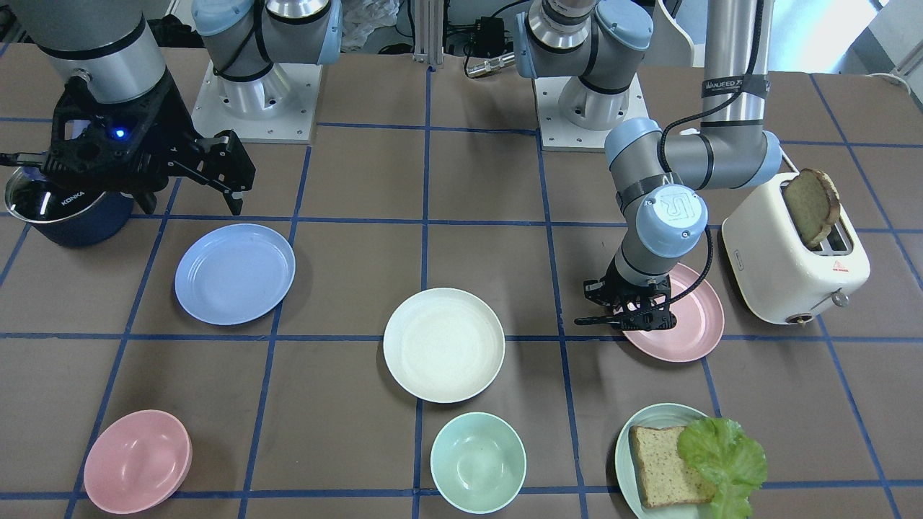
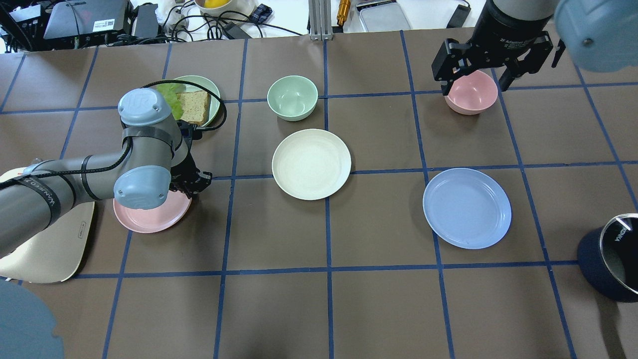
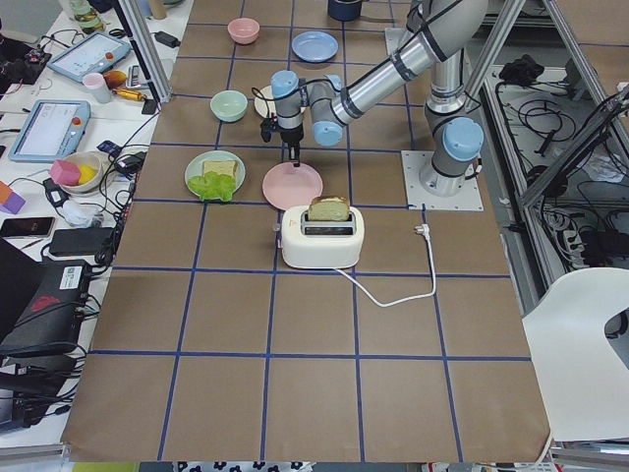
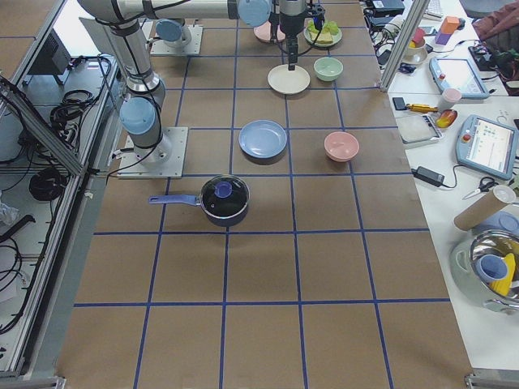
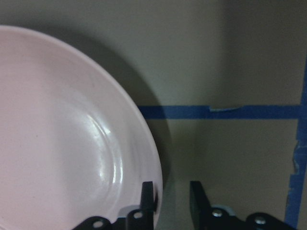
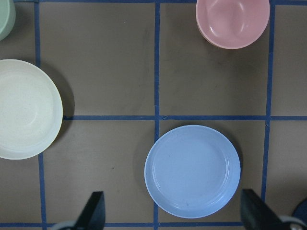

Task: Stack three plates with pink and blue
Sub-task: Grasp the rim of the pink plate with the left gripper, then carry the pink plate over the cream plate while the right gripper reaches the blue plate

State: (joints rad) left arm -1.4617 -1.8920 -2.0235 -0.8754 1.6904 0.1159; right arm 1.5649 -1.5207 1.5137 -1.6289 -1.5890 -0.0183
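Nearest the robot, the pink plate is seen flat on the table. Its rim is straddled by the left gripper, with the fingers narrowly parted and not clamped. The blue plate is found below the wide-spread right gripper. Farther off, the cream plate is flanked: pink at eight o'clock, blue at four.

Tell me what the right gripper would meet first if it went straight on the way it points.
Probably the blue plate: the wrist view shows it between the right gripper's open fingers, though height is unclear.
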